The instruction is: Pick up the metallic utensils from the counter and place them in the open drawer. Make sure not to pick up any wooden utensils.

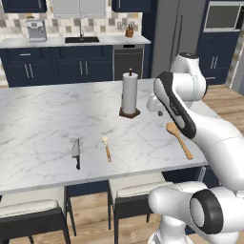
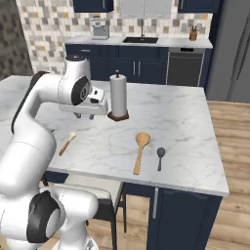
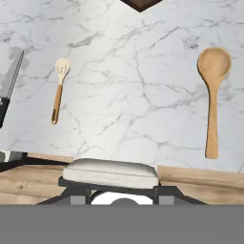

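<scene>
The large white marble counter with grey veins [image 1: 43,119] stands as an island over navy blue cabinetry in a kitchen with wood flooring, a mosaic-tiled back wall, a sink and a coffee machine on the far worktop. On the slab lie four utensils, two metal and two wooden: one kitchen knife with a silver blade and black handle [image 1: 76,154] toward the near left edge, one small thin wooden spoon with a pale head [image 1: 106,147] just right of it, one large orange-tan wooden spoon with a round bowl [image 2: 140,151], and one slim dark-grey metal spoon [image 2: 160,157] beside that. One white paper towel roll on a dark base [image 2: 118,96] stands mid-counter. The two-finger gripper [image 2: 84,115] hovers above the marble holding nothing; how wide its fingers stand I cannot tell.
</scene>
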